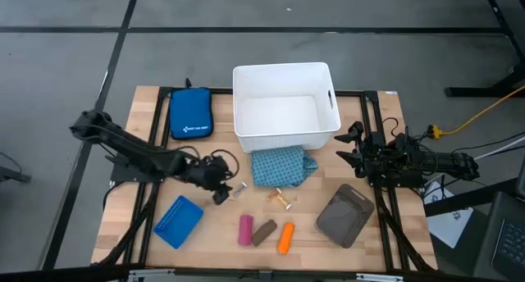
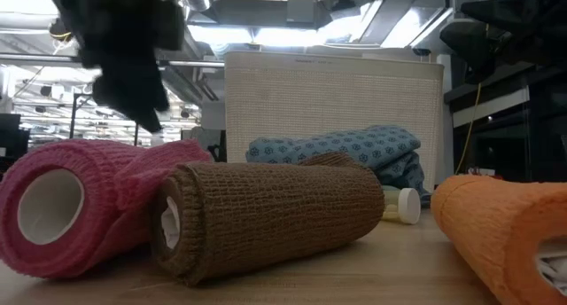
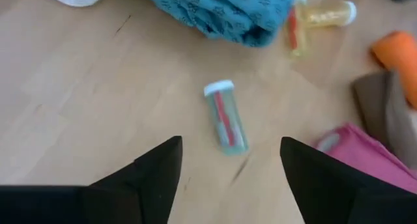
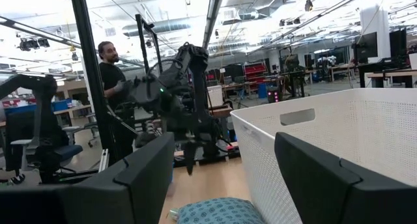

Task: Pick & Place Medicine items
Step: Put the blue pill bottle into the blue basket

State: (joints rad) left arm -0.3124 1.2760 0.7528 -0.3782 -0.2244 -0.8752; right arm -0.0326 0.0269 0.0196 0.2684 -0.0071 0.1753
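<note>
The medicine items lie on the wooden table. A pink roll (image 1: 245, 229), a brown roll (image 1: 264, 231) and an orange roll (image 1: 285, 238) lie side by side near the front edge. A teal patterned pack (image 1: 281, 166) lies against the white basket (image 1: 283, 106). Two small yellowish vials (image 1: 279, 198) lie before the pack. A small clear vial (image 3: 225, 123) with a white cap lies on its side, just ahead of my left gripper (image 3: 231, 142), which is open and hovers over it without touching. My right gripper (image 4: 225, 142) waits open at the table's right edge, holding nothing.
A dark blue zipped pouch (image 1: 190, 114) lies at the far left beside the basket. A light-blue tray (image 1: 178, 221) lies front left, a grey tray (image 1: 345, 215) front right. A person (image 4: 114, 87) stands in the room beyond the table.
</note>
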